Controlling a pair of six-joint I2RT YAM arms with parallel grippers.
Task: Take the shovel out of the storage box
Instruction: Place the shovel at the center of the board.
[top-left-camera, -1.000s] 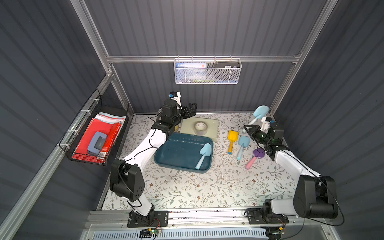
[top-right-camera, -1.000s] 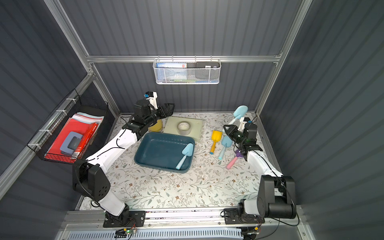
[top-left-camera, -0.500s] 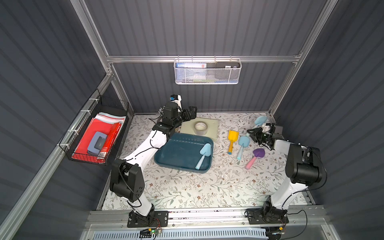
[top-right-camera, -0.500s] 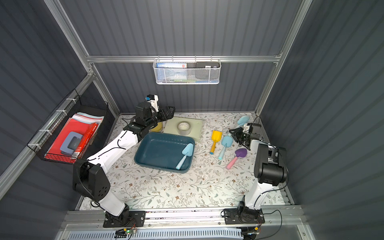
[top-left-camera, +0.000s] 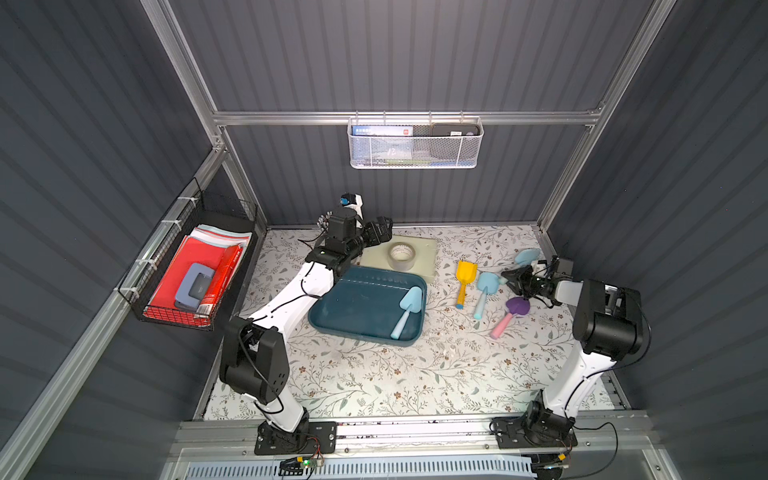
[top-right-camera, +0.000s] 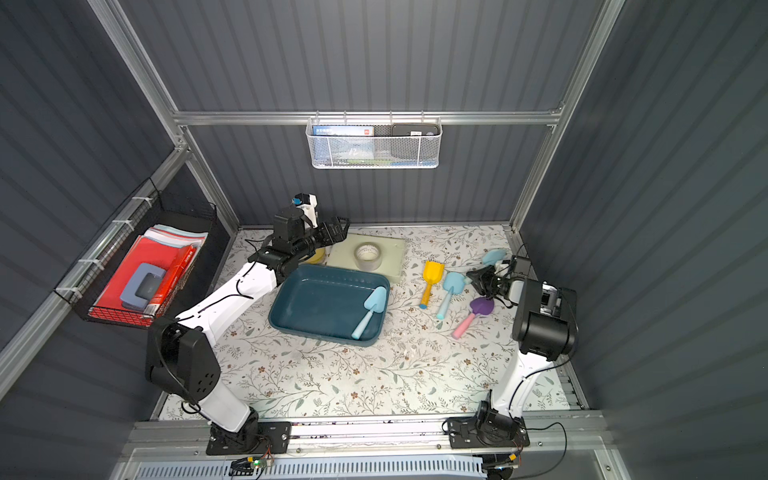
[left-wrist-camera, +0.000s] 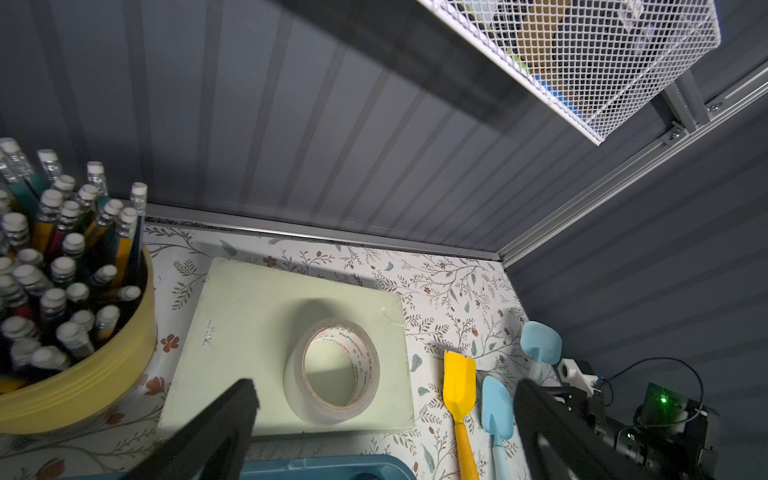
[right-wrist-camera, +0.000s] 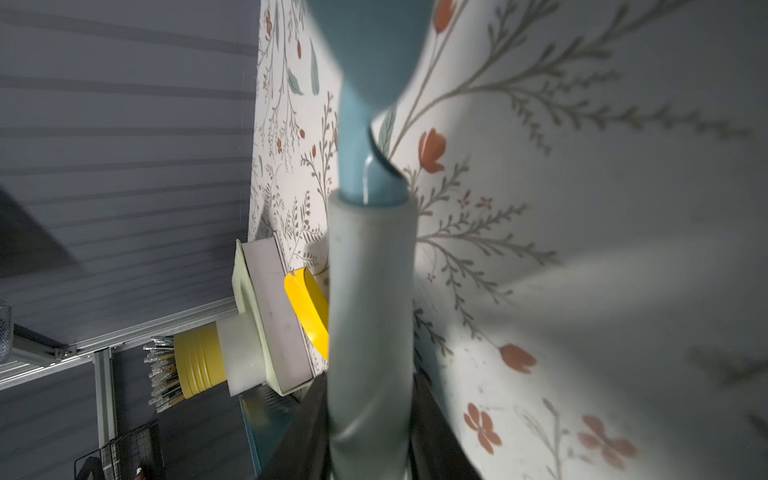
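right arm has come down since a second ago. the pale-handled shovel (top-left-camera: 527, 256), then held high at 2 o'clock, now sits low at the same edge of the bench (top-left-camera: 374, 374), and the elbow has folded back toward 4 o'clock. left arm shifted only slightly. storage box and its content unmoved.

right gripper (right-wrist-camera: 370, 415): jaws clenched on the pale handle of that shovel, plain in the right wrist view. blue blade points to 12 o'clock. whether the blade touches the bench cannot be told.

left gripper (left-wrist-camera: 386, 386): jaws released, spread wide, grasping nothing. it hangs just past the box's 12 o'clock rim, facing the tape roll (left-wrist-camera: 370, 361) on the pale green lid (left-wrist-camera: 257, 316).

storage box (top-left-camera: 349, 307): flat on the bench, just to 9 o'clock of bench centre. the boxed shovel (top-left-camera: 409, 305), light blue, lies inside along the 3 o'clock wall, blade toward 12 o'clock, handle end at the 5 o'clock corner. neither gripper touches it.

outside the box, between it and the right gripper: yellow shovel (top-left-camera: 464, 276), blue shovel (top-left-camera: 484, 286) and purple shovel (top-left-camera: 515, 309) with a pink handle, side by side, handles toward 6 o'clock.

yellow pencil pot (left-wrist-camera: 83, 386): at 11 o'clock, beside the lid.
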